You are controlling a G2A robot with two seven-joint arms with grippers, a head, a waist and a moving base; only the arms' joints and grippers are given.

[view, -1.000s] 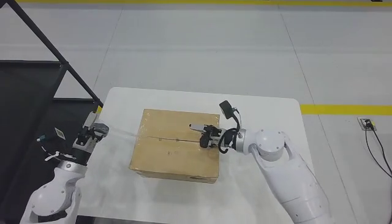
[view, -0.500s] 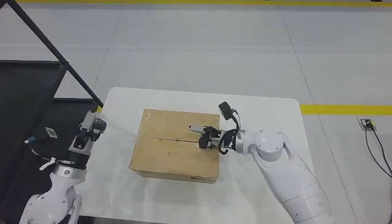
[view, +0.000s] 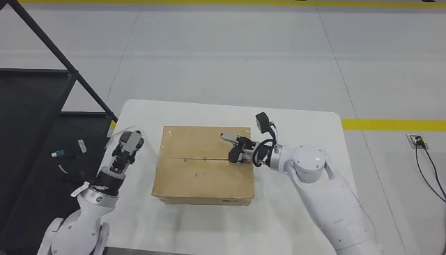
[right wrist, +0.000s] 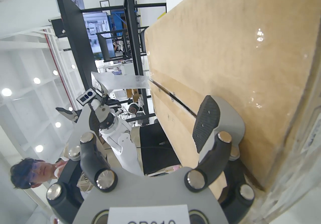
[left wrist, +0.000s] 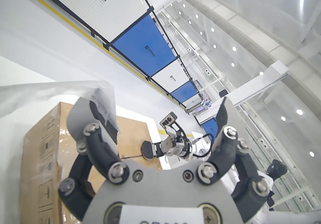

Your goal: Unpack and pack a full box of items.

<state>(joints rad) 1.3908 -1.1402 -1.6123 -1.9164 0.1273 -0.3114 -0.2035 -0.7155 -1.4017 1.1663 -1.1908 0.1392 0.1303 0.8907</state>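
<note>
Where the box sits: brown cardboard box (view: 202, 168) in the middle of the white rectangular table (view: 300, 126), top flaps down, dark seam running across the lid.
right gripper (view: 235, 148): over the box top at the edge nearest its own arm, by the seam end. Fingers spread apart, gripping nothing. One black ribbed pad (right wrist: 205, 124) is close over the cardboard; can't tell if it touches.
left gripper (view: 129, 143): off the box, beside the opposite side, above the table. Fingers wide apart, not clamping anything.
clear plastic tape strip (right wrist: 120, 80): runs from the seam end at the box edge out to the left gripper. Its crumpled end clings to one finger pad (left wrist: 100, 114).
box side: facing the left gripper, printed handling symbols, shiny film wrinkled along the edge.
</note>
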